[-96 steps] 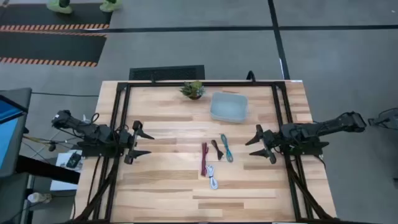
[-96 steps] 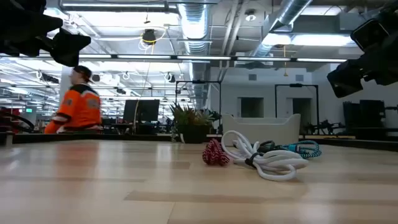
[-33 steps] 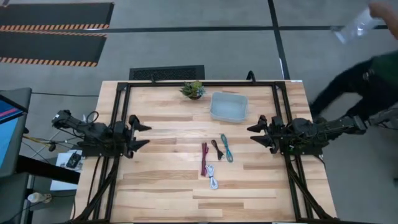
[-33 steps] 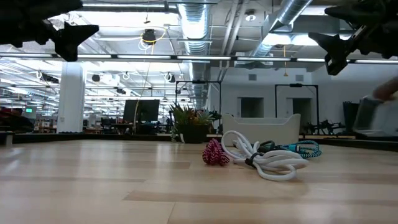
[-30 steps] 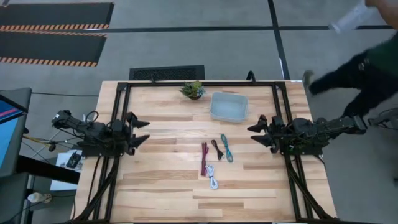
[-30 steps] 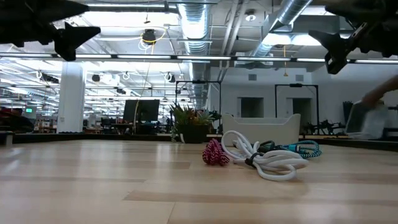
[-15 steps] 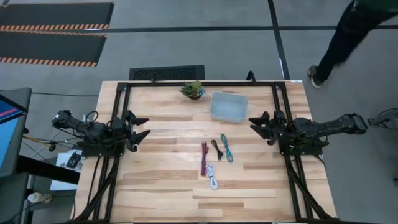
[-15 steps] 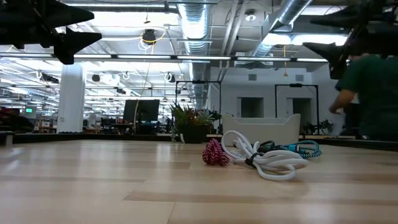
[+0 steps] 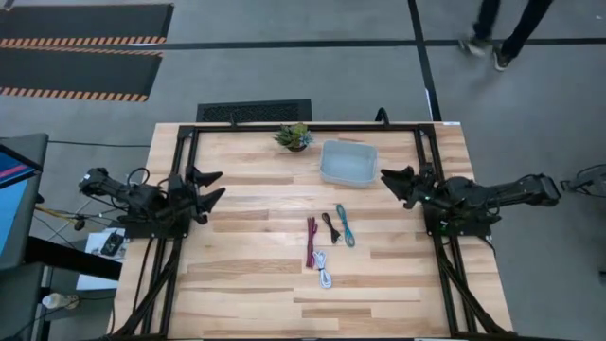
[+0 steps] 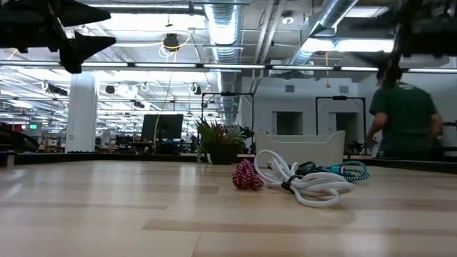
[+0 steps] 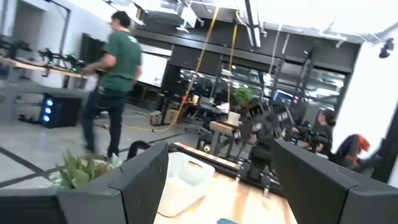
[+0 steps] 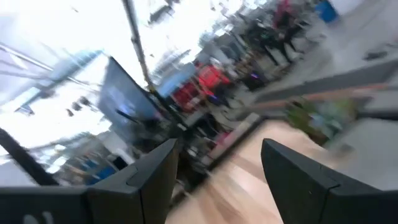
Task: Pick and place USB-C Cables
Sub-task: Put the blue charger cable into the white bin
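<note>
Four small cable bundles lie on the table's middle, touched by no gripper: maroon [image 9: 310, 242] [image 10: 247, 175], dark brown [image 9: 329, 227], teal [image 9: 344, 225] [image 10: 348, 171] and white [image 9: 324, 268] [image 10: 298, 183]. My left gripper [image 9: 216, 184] [image 11: 221, 180] hovers open above the table's left side, far left of the cables. My right gripper [image 9: 390, 182] [image 12: 217, 168] hovers open above the right side, beside the bin. In the low view the left gripper [image 10: 84, 41] shows high up; the right one is a blur at the upper right.
A clear plastic bin [image 9: 348, 162] [image 11: 184, 177] stands behind the cables. A small potted plant [image 9: 294, 136] [image 10: 222, 142] sits near the far edge. A black frame [image 9: 312, 127] runs around the table. A person in a green shirt [image 10: 403, 118] walks beyond the table.
Both grippers have moved toward the table's far edge while staying open, the right one ending beside the bin. In the low view both have risen. The cables have not moved. A person has walked past the table's right side and away beyond the far edge.
</note>
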Controlling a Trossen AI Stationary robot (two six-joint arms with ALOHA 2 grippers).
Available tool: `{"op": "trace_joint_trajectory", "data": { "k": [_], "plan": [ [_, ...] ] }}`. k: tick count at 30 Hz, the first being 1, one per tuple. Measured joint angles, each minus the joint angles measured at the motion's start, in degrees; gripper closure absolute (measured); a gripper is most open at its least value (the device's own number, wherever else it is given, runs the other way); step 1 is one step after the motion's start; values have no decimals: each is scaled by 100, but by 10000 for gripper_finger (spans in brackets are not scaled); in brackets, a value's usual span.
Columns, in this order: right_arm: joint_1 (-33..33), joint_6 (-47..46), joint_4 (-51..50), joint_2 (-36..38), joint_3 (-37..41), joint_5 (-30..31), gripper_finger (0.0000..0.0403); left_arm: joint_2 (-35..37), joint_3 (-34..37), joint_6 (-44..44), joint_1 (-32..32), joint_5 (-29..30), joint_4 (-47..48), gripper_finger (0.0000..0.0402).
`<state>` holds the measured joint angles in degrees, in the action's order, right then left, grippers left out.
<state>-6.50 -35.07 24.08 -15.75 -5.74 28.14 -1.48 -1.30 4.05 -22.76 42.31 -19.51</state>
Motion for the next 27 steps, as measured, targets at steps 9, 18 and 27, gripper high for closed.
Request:
{"op": "trace_joint_trajectory", "data": {
  "k": [9,18,27],
  "plan": [
    [-115,-188,-3085,-2143,-2307,-67,148,0,0,1793,-1,-153,782,127],
    [-115,-2360,-6387,-5231,-3892,-1630,148,-2,0,3181,19,-99,1119,127],
    [-106,-2945,-4931,-7083,-4006,-1855,148,-2,0,3875,242,-194,1153,127]
  ]
}}
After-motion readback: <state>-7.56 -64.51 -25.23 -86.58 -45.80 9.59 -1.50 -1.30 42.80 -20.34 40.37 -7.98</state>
